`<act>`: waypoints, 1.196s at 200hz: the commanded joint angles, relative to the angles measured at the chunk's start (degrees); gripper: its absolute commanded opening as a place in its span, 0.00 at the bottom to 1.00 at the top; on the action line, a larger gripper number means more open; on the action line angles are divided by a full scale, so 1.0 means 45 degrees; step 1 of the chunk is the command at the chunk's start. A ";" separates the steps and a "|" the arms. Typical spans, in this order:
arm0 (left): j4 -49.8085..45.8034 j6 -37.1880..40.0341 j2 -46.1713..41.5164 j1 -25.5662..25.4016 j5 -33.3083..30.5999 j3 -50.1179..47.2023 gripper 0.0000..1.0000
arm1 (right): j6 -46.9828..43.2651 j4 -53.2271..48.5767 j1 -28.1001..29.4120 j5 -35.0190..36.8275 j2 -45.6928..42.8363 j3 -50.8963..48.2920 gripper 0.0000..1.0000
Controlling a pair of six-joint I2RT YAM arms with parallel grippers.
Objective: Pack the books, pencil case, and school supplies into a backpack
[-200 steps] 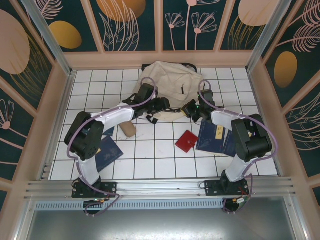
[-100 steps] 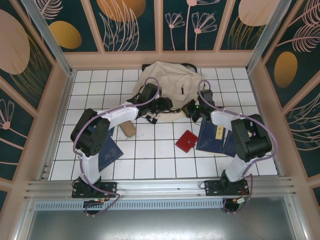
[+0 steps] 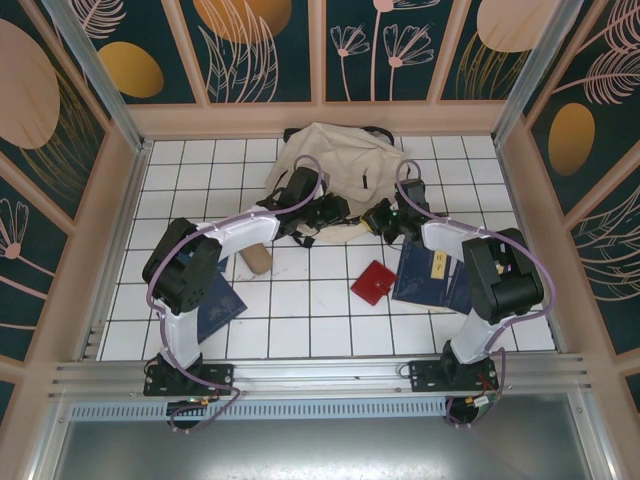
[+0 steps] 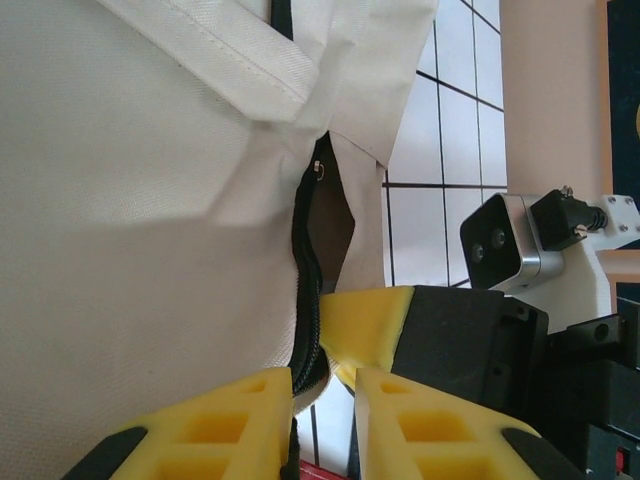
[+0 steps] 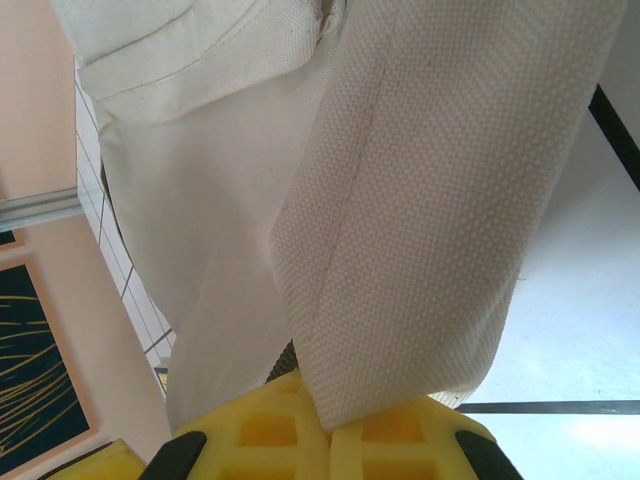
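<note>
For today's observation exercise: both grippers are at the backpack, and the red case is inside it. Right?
No. The top view shows the red case on the tiles beside the books, not inside the backpack. The left gripper and right gripper are at it.

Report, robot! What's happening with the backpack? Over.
Right pincer shut on backpack fabric. Left pincer astride zip edge, grip unclear. Books, red case, pencil case unpacked on tiles. Nothing in the way.

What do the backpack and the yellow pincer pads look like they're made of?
The backpack looks like matte cream woven cloth, maybe canvas: visible weave, stitched seams. The pads look like matte yellow moulded plastic or rubber, with hollow ribbed cells.
</note>
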 commanded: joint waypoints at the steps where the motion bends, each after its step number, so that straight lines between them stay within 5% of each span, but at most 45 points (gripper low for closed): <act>1: 0.0499 -0.0226 0.0342 -0.0068 0.0138 -0.0179 0.21 | 0.0165 0.0387 0.0132 -0.0286 -0.0079 -0.0052 0.00; 37: 0.0348 -0.0027 0.0270 -0.0082 -0.0142 -0.0198 0.00 | 0.0186 0.0359 0.0133 -0.0266 -0.0113 -0.0077 0.00; 66: -0.0505 0.1001 -0.0004 -0.0096 -0.1207 -0.0165 0.00 | 0.0028 0.0021 0.0056 -0.0149 -0.0211 -0.0081 0.00; 110: -0.2805 0.3393 -0.1262 -0.0078 -0.4791 -0.0492 0.00 | -0.0521 -0.0794 -0.0618 0.0045 -0.0526 -0.0375 0.00; 169: -0.4437 0.4399 -0.2346 0.0329 -0.7989 -0.1184 0.00 | -0.1059 -0.1326 -0.1804 0.0378 -0.1135 -0.0973 0.00; 206: -0.4080 0.4558 -0.3197 0.0555 -0.7542 -0.1656 0.00 | -0.0960 -0.0851 -0.1922 -0.0259 -0.1052 -0.0983 0.00; 239: -0.1493 0.4377 -0.3974 0.0558 -0.4413 -0.2575 0.00 | -0.0603 0.0146 -0.1346 -0.1711 -0.0587 -0.0890 0.00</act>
